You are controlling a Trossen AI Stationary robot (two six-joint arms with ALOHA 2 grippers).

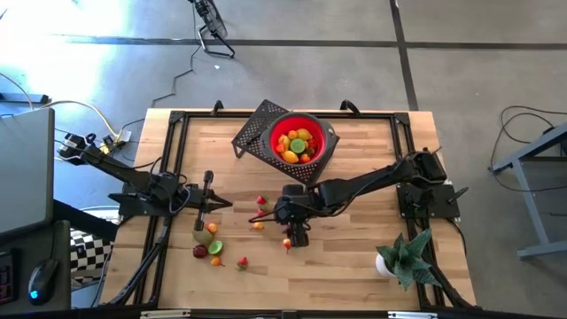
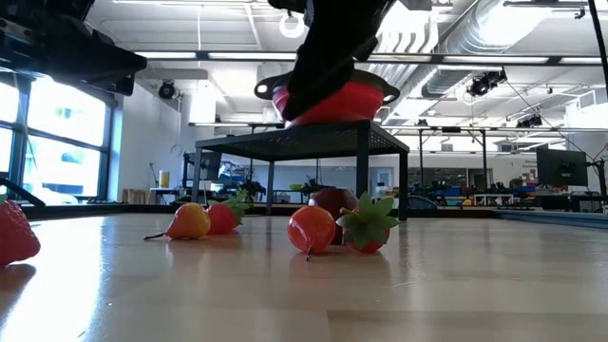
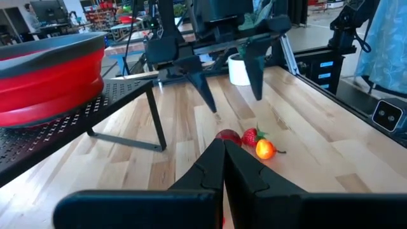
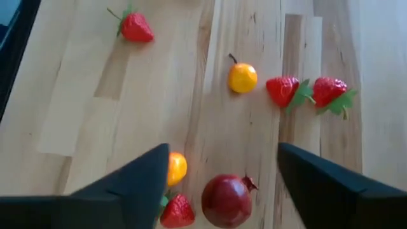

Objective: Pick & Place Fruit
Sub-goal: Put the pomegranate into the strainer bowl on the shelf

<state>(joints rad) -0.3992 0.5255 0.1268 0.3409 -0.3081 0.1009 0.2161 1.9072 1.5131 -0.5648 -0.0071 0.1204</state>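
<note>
A red bowl holding several fruits stands on a black perforated stand at the table's far middle. My right gripper hangs open over the table's middle, tilted down. Below and between its fingers lie a dark red fruit, a small orange one and a strawberry; it touches none of them. Beyond lie another orange fruit and strawberries. More fruits lie on the wood near the left front. My left gripper waits shut at the left, holding nothing.
A spiky green plant in a white pot stands at the near right corner. Black frame rails run along the table's sides. The stand's legs rise from the wood beside the loose fruits.
</note>
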